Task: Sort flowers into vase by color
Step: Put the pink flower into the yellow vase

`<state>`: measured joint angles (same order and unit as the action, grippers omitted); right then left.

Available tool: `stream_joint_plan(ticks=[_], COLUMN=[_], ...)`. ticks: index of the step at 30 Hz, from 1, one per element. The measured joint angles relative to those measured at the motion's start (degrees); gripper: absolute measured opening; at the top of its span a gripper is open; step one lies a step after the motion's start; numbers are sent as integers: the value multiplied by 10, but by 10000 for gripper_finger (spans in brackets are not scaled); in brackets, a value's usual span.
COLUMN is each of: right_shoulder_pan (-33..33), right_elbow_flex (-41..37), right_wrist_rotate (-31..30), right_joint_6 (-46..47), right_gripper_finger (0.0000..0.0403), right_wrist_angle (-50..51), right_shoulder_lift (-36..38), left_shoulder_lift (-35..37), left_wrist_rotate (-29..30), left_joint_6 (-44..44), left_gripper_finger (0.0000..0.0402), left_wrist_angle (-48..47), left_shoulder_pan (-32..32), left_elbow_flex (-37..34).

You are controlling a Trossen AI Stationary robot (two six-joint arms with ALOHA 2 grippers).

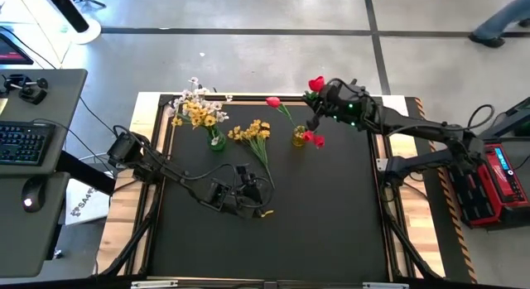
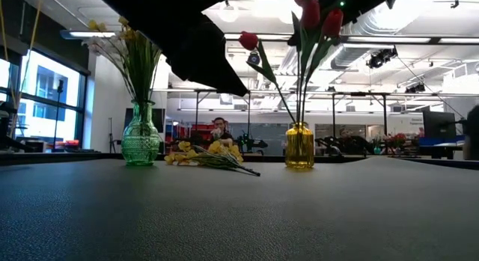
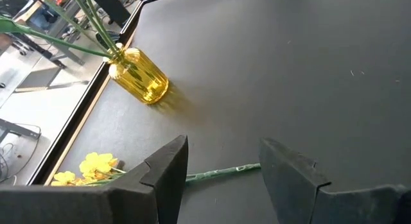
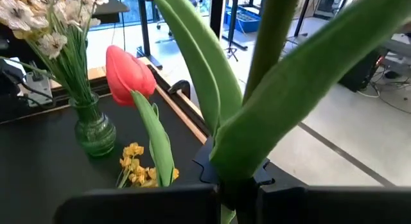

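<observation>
A green vase (image 1: pixel 216 142) holds yellow and white flowers. A yellow vase (image 1: pixel 299 138) holds red tulips, one of which (image 1: pixel 273 101) leans left. A yellow bunch (image 1: pixel 252 133) lies flat on the mat between the vases, its stem (image 3: pixel 221 172) pointing to the near side. My left gripper (image 1: pixel 248 188) is open low over that stem's end, with its fingers spaced along the stem and not touching it. My right gripper (image 1: pixel 319 107) is shut on a red tulip (image 1: pixel 316 84) above the yellow vase (image 2: pixel 299 145). My right gripper pinches the tulip's green stem (image 4: pixel 239 176) between its two fingers, below the leaves. The fingers lie across the stem. The tulip stands upright with its bloom (image 2: pixel 310 13) up, and the stem runs down toward the yellow vase's mouth. I cannot tell whether its end is inside.
The black mat (image 1: pixel 331 214) has a raised wooden rim (image 1: pixel 397 198). The near half of the mat holds only my left arm (image 1: pixel 166 169). A desk with a keyboard (image 1: pixel 21 144) stands to the left of the table. A person sits far behind the table (image 2: pixel 218 130).
</observation>
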<state>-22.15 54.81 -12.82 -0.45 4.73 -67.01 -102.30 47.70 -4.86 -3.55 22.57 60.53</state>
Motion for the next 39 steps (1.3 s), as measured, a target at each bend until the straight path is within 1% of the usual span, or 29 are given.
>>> stream_joint_plan(ticks=[7,12,17,24,29,31,33,39], right_shoulder_pan=[0,0,0,0,0,0,0,0], right_elbow_flex=[0,0,0,0,0,0,0,4], right_wrist_rotate=[0,32,34,34,34,34,29,23], right_joint_6=[-5,13,15,15,15,11,10,3], right_gripper_finger=[0,0,0,0,12,25,49,158], right_wrist_angle=[1,15,43,42,57,62,68,76], right_shoulder_lift=[45,61,39,-4,-14,-12,-8,-7], left_shoulder_lift=[0,0,0,0,0,0,0,0], left_wrist_rotate=[0,0,0,-2,-3,-3,-3,-3], left_joint_6=[0,0,0,0,0,0,0,-14], left_gripper_finger=[179,179,179,179,179,179,179,179], left_wrist_angle=[0,4,4,4,4,4,4,4], left_shoulder_pan=[0,0,0,0,0,0,0,0], left_elbow_flex=[0,0,0,0,0,0,0,0])
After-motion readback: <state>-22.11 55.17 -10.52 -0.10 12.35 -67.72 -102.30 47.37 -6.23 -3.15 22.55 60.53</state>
